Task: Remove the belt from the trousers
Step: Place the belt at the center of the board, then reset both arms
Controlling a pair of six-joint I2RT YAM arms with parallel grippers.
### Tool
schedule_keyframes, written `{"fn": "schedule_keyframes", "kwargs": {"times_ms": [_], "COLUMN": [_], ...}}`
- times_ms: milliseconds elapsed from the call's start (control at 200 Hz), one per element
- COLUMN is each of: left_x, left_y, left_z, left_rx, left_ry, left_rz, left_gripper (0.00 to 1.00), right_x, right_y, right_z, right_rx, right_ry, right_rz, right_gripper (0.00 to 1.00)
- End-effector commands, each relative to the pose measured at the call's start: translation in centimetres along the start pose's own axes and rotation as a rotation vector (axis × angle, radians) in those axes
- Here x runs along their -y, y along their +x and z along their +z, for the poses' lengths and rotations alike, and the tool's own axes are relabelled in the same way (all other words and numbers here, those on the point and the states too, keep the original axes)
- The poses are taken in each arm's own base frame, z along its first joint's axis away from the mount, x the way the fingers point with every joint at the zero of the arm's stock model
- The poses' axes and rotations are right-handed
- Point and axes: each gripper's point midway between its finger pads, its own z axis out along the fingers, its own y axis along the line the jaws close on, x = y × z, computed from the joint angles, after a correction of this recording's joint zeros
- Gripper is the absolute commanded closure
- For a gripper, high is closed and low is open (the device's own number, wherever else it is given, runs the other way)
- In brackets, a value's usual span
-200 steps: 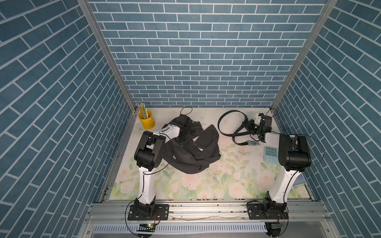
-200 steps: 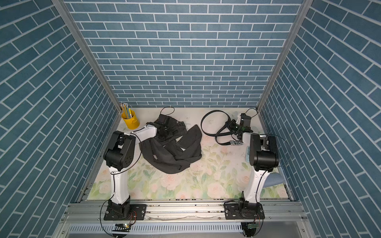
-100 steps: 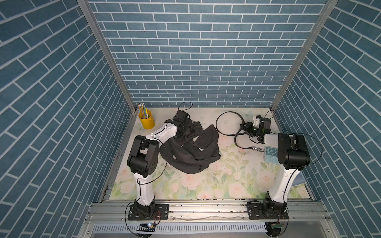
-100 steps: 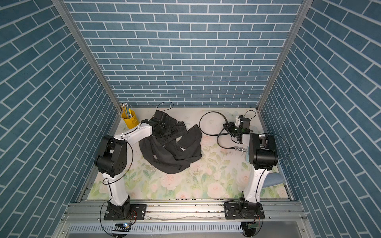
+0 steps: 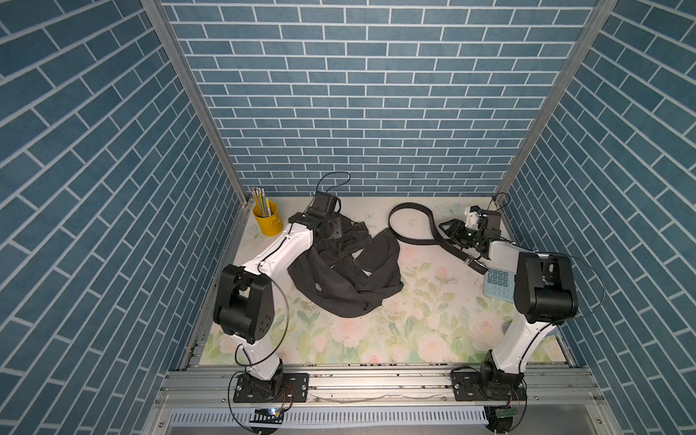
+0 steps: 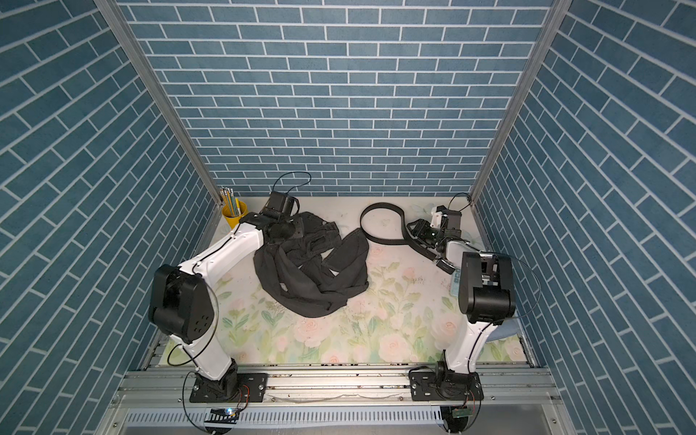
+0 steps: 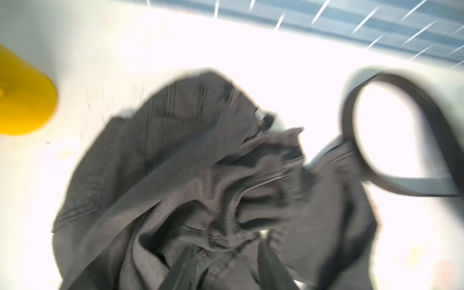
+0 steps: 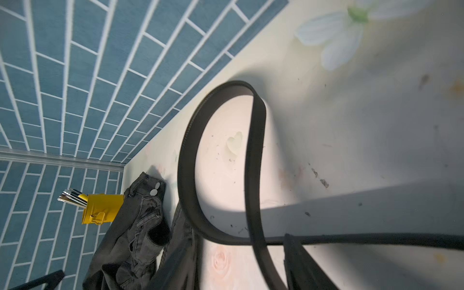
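The belt [image 5: 412, 240] lies looped on the table [image 5: 376, 331], right of centre in a top view, just beside the trousers [image 5: 339, 278] heaped mid-frame. My right claw [image 8: 170, 272] stands spread over the strap. My left claw [image 7: 228, 266], fingers apart, hovers over the fabric.

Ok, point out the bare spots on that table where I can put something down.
Bare: the front strip of the table before the trousers, and the patch between trousers and calculator. Crowded: the back, with pencil cup and belt.
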Motion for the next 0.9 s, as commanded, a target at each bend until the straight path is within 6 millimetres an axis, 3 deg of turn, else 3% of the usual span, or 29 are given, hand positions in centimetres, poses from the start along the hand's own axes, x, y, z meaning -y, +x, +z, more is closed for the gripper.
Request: {"fn": "schedule_keyframes", "kwargs": {"times_ms": [0, 65, 145, 225, 400, 490, 620, 715, 790, 895], "left_x": [0.7, -0.3, -2.8, -4.7, -10.9, -13.7, -15.5, -16.1, -16.3, -17.2], "left_y": [-3.9, -5.3, -6.5, -5.8, -1.7, 0.9, 3.7, 5.3, 6.7, 8.4], "left_z": [-4.2, -6.0, -7.9, -8.9, -10.3, -10.4, -10.2, -10.0, -9.1, -7.8], "left_rx": [0.168, 0.243, 0.336, 0.426, 0.565, 0.602, 0.667, 0.742, 0.765, 0.768], "left_ry": [0.052, 0.032, -0.049, -0.089, -0.297, -0.391, -0.409, -0.354, -0.313, -0.344], "left_rz": [0.057, 0.062, 0.056, 0.097, 0.107, 0.109, 0.088, 0.055, 0.045, 0.072], "left_gripper": [0.39, 0.25, 0.16, 0.00, 0.00, 0.00, 0.00, 0.00, 0.00, 0.00], "right_x": [-3.0, -3.9, -4.2, -3.3, -0.8, 0.9, 5.0, 5.9, 4.7, 4.3], "right_y": [-2.3, -2.9, -3.2, -3.1, -0.8, -0.4, 1.3, 2.8, 3.7, 5.1], "right_z": [-3.7, -5.3, -7.1, -8.8, -11.7, -13.8, -17.8, -19.6, -20.1, -17.8], "right_rx": [0.065, 0.086, 0.103, 0.130, 0.221, 0.374, 0.587, 0.688, 0.768, 0.697], "right_ry": [0.035, 0.063, 0.118, 0.208, 0.321, 0.409, 0.618, 0.636, 0.528, 0.418], "right_rz": [-0.150, -0.198, -0.270, -0.360, -0.592, -0.606, -0.632, -0.645, -0.672, -0.740], "right_gripper": [0.37, 0.35, 0.32, 0.30, 0.29, 0.26, 0.12, 0.05, 0.03, 0.01]}}
